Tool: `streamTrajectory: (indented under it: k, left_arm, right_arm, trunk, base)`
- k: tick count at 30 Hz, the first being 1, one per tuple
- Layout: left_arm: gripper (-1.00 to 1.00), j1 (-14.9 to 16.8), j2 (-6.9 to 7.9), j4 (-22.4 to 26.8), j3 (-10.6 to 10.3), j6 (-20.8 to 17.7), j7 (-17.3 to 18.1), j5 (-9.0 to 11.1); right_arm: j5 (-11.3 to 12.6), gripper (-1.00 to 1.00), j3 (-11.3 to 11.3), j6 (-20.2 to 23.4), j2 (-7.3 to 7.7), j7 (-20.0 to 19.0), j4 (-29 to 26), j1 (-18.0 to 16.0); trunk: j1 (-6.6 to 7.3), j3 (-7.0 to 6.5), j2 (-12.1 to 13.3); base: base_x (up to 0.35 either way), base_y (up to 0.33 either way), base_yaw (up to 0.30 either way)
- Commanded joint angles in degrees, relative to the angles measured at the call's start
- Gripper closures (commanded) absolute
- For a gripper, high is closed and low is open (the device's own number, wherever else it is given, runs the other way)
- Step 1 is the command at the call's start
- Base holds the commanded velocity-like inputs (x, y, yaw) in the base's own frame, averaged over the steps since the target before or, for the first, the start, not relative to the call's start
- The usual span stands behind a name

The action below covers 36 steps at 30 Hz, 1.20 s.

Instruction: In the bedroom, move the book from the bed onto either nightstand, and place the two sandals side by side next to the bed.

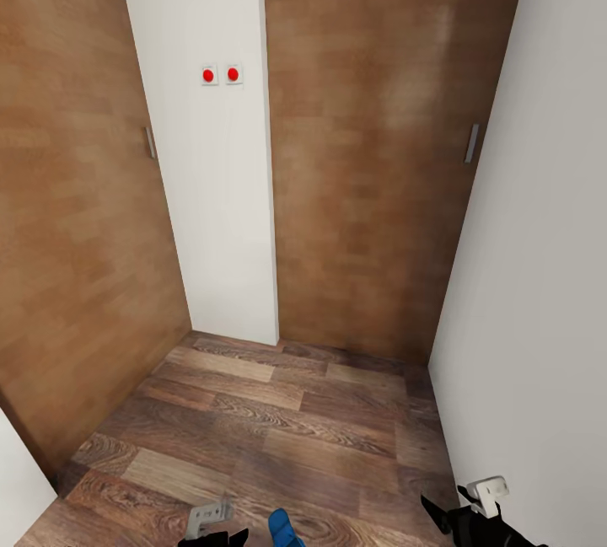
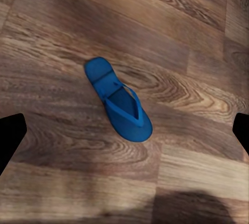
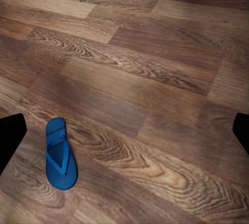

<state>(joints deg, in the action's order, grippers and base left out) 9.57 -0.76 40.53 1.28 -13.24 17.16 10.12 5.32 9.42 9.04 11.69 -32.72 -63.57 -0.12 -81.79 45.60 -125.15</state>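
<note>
From the head view we face a corner with two brown wooden doors, the left door [image 1: 76,218] and the right door [image 1: 379,151], each with a slim metal handle, and a white wall panel [image 1: 215,193] between them carrying two red round buttons [image 1: 221,74]. The floor [image 1: 278,437] is dark wood plank with swirling grain. At the lower edge we see our left claw [image 1: 211,530] and our right claw [image 1: 468,513], each with a pale bracket on black fingers; from here we cannot tell how far they are parted. Between them, nearer the left one, the tip of a bright blue sandal [image 1: 283,528] lies on the floor.

In the left wrist view the black fingertips [image 2: 10,138] stand far apart at the picture's edges, released and holding nothing. The sandal [image 2: 120,100] lies flat on the planks between them, untouched, a long narrow sole with a thin Y-shaped strap.

In the right wrist view the fingertips [image 3: 10,138] are likewise spread wide and empty. The sandal [image 3: 59,155] rests on the floor close to one finger, apart from it.
</note>
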Motion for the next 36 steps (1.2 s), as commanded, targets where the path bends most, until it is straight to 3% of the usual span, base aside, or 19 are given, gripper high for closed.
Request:
streamTrajectory:
  k: [1, 32, 36]
  left_arm:
    - [-1.0, 0.01, -0.03, 0.08, 0.13, -0.56, 0.15, 0.61]
    - [-1.0, 0.01, -0.03, 0.08, 0.19, -0.59, 0.07, 0.64]
    - [-1.0, 0.01, -0.04, 0.17, 0.29, -0.84, -0.06, 0.96]
  right_arm:
    - [0.57, -1.0, 0.07, 0.54, 0.0, -0.24, -0.06, -0.02]
    - [0.57, -1.0, 0.07, 0.54, -0.08, -0.24, -0.06, -0.04]
    - [0.57, -1.0, 0.07, 0.54, -0.07, -0.24, -0.06, -0.03]
  trunk:
    - [-0.22, 0.24, -0.44]
    - [-7.03, 5.8, -12.87]
    - [-7.03, 5.8, -12.87]
  base:
    - [0.0, 0.0, 0.0]
    - [0.0, 0.0, 0.0]
    - [0.0, 0.0, 0.0]
